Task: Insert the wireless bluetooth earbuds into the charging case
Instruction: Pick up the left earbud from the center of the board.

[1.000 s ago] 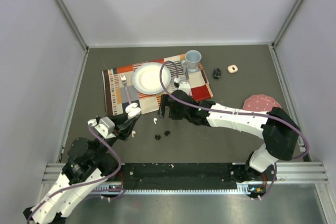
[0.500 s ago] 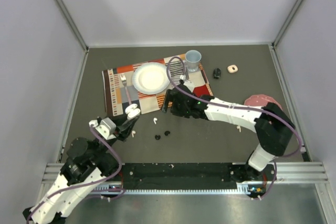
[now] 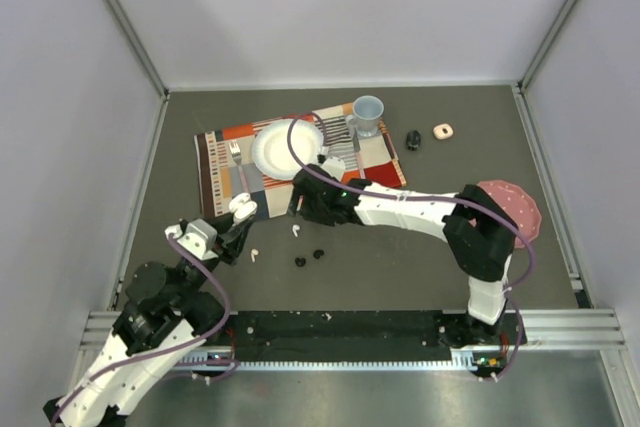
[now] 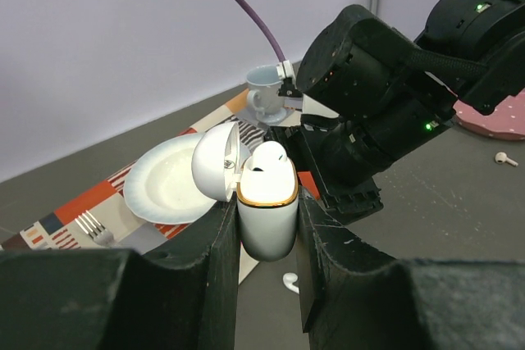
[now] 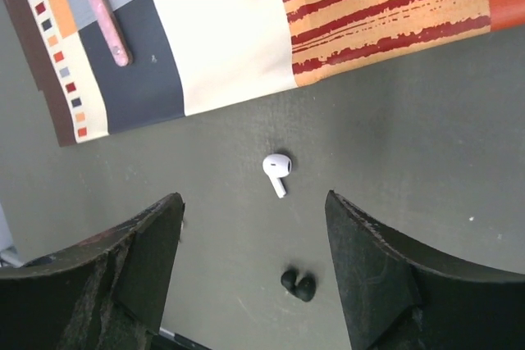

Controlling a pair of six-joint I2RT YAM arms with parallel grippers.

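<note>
Charging case [image 4: 267,215], flipped open, sits clenched between the left pincer's [image 4: 268,239] fingers with 1 white earbud [image 4: 267,156] seated inside. The right pincer [image 5: 253,219] hangs spread and empty. 1 loose white earbud [image 5: 277,170] lies on the table [image 5: 410,161] between its fingers, and 2 black earbuds [image 5: 298,284] lie farther from its wrist.

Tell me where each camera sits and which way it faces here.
Top external: above and behind the bases, looking down at the dark table; left arm and right arm show.
Left wrist: on the left arm, facing forward past its left tool, shut on the open white charging case; right arm beyond.
Right wrist: faces straight down; open right tool frames a white stemmed earbud.
Shared: top view shows that earbud too.
</note>
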